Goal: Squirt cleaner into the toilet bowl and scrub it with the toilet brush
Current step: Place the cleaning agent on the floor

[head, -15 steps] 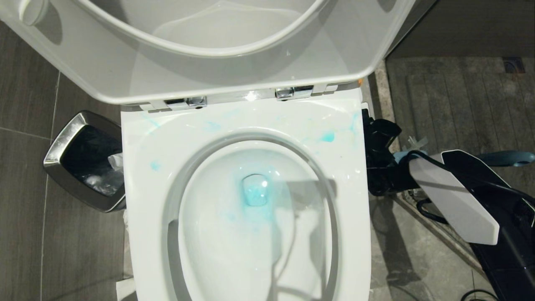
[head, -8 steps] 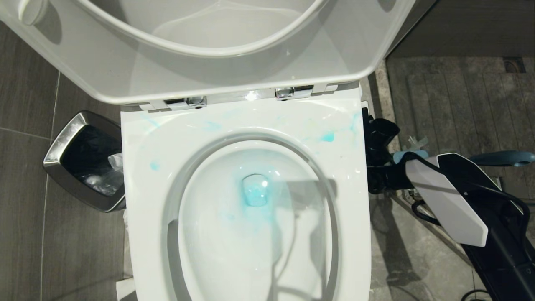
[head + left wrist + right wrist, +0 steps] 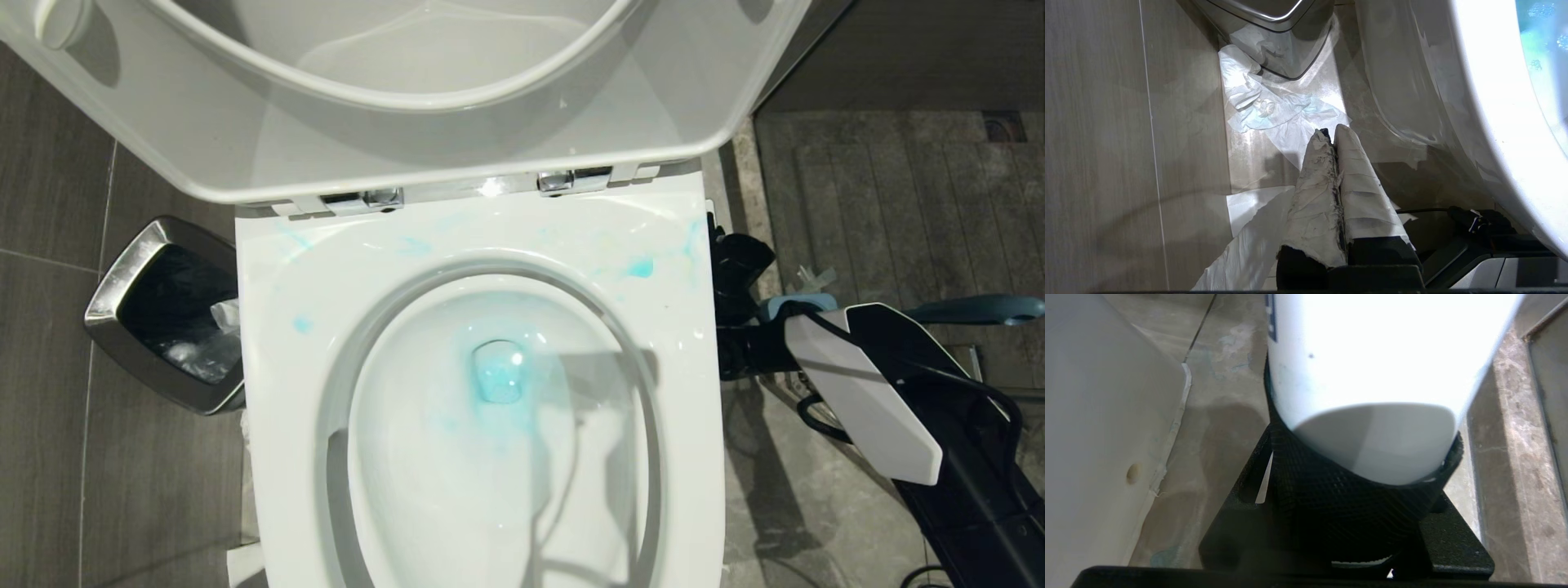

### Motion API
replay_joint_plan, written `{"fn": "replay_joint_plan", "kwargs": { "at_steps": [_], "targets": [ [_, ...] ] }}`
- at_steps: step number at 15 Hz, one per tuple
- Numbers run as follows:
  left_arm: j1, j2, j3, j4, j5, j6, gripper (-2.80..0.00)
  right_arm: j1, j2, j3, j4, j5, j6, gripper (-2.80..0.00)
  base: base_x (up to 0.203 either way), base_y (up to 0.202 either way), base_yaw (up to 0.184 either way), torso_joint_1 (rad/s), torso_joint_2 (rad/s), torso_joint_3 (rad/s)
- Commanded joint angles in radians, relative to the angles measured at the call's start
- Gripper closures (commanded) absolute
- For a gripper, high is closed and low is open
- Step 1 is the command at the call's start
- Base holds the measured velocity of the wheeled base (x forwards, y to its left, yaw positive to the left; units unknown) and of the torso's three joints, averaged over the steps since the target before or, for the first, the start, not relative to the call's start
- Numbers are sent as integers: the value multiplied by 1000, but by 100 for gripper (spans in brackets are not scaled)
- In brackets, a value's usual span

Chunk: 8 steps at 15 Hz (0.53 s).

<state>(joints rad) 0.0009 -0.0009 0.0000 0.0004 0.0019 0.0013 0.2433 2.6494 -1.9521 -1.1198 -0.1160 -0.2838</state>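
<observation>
Right claw (image 3: 1363, 490) grips the white cleaner bottle (image 3: 1372, 355) just right of the toilet bowl (image 3: 482, 392); left claw (image 3: 1333, 136) pinched closed, empty, left of bowl.

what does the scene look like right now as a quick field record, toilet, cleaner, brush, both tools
toilet bowl: lid and seat raised, blue cleaner streaks on the rim and pooled around the drain
cleaner: white bottle gripped in the right tool, low beside the toilet's right side
right tool: shut on the cleaner
toilet brush: blue handle showing behind the right arm, untouched
left tool: shut, empty, low by the toilet's left side over crumpled paper
bin: steel-rimmed, left of the toilet
</observation>
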Motion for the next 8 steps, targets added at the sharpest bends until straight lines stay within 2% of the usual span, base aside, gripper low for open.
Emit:
{"fn": "replay_joint_plan", "kwargs": {
  "at_steps": [1,8],
  "targets": [
    [1,1,2,0,0,0,0,4,-5,1,-12,-1,-1,0,0,0,0,0,0,0],
    [1,1,0,0,1,0,0,4,-37,77,-94,-1,-1,0,0,0,0,0,0,0]
  ]
}}
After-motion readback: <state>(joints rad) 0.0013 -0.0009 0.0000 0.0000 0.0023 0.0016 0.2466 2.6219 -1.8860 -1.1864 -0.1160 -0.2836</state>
